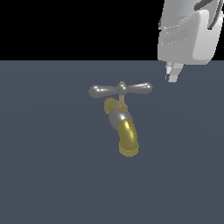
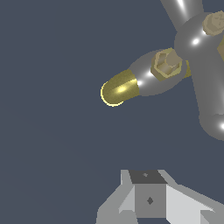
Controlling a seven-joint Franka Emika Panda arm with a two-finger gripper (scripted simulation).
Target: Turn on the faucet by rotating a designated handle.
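The faucet [image 1: 118, 114] stands in the middle of the exterior view, its curved brass-yellow spout [image 1: 128, 138] bending toward the camera. On a thin stem above it sits the handle [image 1: 100, 91], a silver-grey crossbar with bulbous ends and a small brass hub. My gripper [image 1: 172, 78] hangs just off the bar's end on the exterior view's right, slightly higher and apart from it. Its fingers are together with nothing between them. In the wrist view the handle [image 2: 205, 87] and the spout tip [image 2: 117, 89] lie beyond the gripper [image 2: 146, 177].
The faucet stands on a flat dark blue-grey surface [image 1: 52, 175] that fills both views. Above its far edge the background is black. No other object shows.
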